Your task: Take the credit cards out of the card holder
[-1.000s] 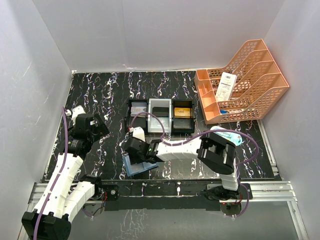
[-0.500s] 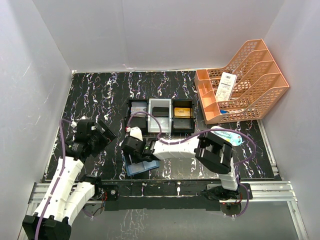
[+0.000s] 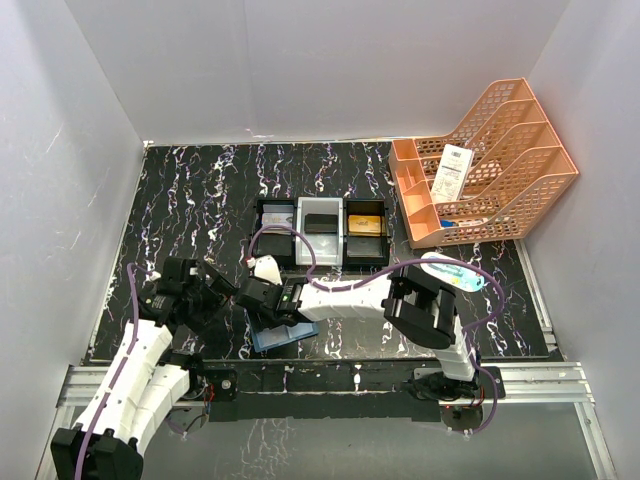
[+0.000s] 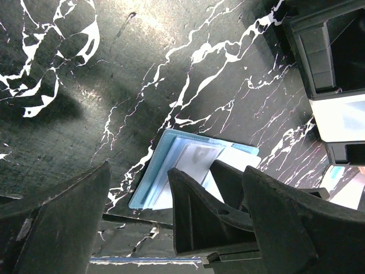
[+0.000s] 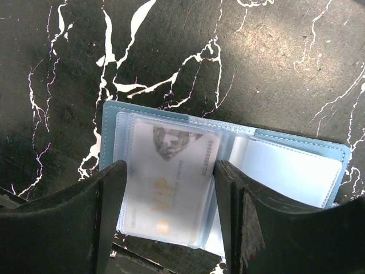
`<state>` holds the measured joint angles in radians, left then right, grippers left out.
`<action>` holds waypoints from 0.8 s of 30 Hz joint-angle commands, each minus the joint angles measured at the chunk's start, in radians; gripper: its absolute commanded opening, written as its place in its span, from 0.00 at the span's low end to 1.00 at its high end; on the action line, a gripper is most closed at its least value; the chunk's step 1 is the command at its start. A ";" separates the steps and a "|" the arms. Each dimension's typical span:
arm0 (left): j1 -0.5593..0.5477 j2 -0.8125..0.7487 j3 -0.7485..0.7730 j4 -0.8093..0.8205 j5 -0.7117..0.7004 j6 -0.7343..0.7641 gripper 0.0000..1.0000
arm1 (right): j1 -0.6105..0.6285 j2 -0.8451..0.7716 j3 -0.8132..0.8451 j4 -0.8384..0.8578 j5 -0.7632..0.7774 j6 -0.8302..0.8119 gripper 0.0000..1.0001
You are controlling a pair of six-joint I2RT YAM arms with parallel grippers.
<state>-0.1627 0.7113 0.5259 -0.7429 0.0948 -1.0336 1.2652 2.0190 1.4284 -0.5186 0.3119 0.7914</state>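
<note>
The right gripper (image 5: 170, 171) is hovering over the open card holder (image 5: 285, 171), which is lying flat, low and left of centre in the top view, its two panels running left to right in the right wrist view. The gripper's fingers are standing apart, straddling the pale credit card (image 5: 171, 188) in the left panel's clear pocket, its long axis pointing up the frame. The left gripper (image 3: 205, 290), also spread, is hovering just left of the holder, so the right arm is sitting nearer

One blue card holder (image 5: 285, 165) lies open with one pale card (image 5: 168, 171) in it. One tray (image 3: 298, 235) has three boxes, with one grey card (image 3: 277, 219), one black card (image 3: 321, 223) and one gold card (image 3: 366, 224). One orange rack (image 3: 500, 180) holds one white slip (image 3: 453, 172).
</note>
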 commanded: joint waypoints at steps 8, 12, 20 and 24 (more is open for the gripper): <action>0.002 -0.030 -0.033 0.019 0.076 -0.002 0.95 | -0.008 0.008 -0.024 0.026 -0.004 0.027 0.55; 0.002 -0.031 -0.040 0.032 0.108 0.011 0.94 | -0.036 -0.035 -0.103 0.132 -0.094 0.047 0.54; 0.002 -0.028 -0.066 0.099 0.197 0.035 0.87 | -0.086 -0.103 -0.221 0.252 -0.192 0.093 0.53; 0.002 -0.004 -0.094 0.146 0.260 0.043 0.80 | -0.092 -0.108 -0.231 0.262 -0.207 0.088 0.54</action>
<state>-0.1627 0.6922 0.4572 -0.6426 0.2508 -1.0119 1.1812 1.9099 1.2266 -0.2848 0.1364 0.8696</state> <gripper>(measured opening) 0.824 0.533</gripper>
